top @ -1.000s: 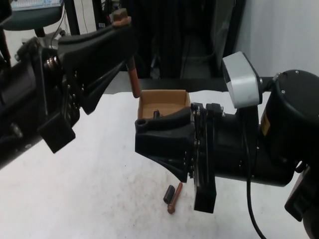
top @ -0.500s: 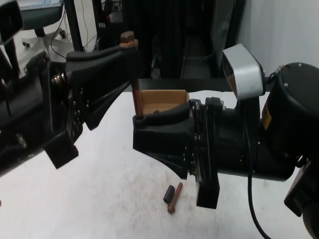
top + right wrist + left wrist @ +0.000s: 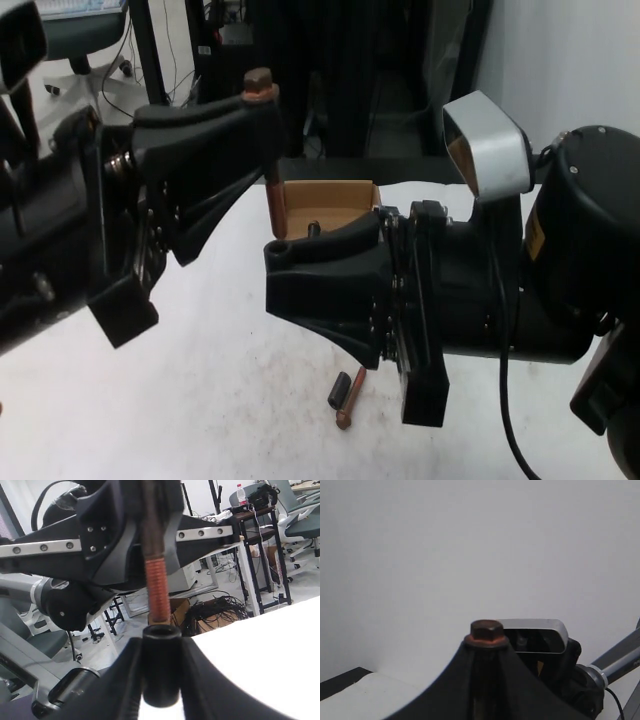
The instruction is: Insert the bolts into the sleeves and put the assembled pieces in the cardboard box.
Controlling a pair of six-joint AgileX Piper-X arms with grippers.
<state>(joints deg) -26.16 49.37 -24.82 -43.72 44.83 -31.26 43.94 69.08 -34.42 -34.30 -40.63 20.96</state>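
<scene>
My left gripper (image 3: 262,108) is shut on a copper bolt (image 3: 272,195) that hangs upright, its hex head (image 3: 487,629) on top between the black fingers. My right gripper (image 3: 285,252) is shut on a black sleeve (image 3: 161,666), held upright just beneath it. The bolt's threaded end (image 3: 157,591) sits at the sleeve's open mouth, in line with it. The cardboard box (image 3: 329,204) stands on the white table right behind both grippers. A loose black sleeve (image 3: 340,387) and a loose copper bolt (image 3: 350,397) lie side by side on the table near the front.
The table (image 3: 200,370) is white and bare around the loose pair. A small dark piece (image 3: 313,228) shows inside the box. The right arm's bulky body and its grey camera (image 3: 485,140) stand at the right. Dark racks and chairs stand beyond the table.
The left gripper has brought the bolt down and slightly right, until its tip reaches the sleeve's mouth. The right gripper with the sleeve shifted only a little.
</scene>
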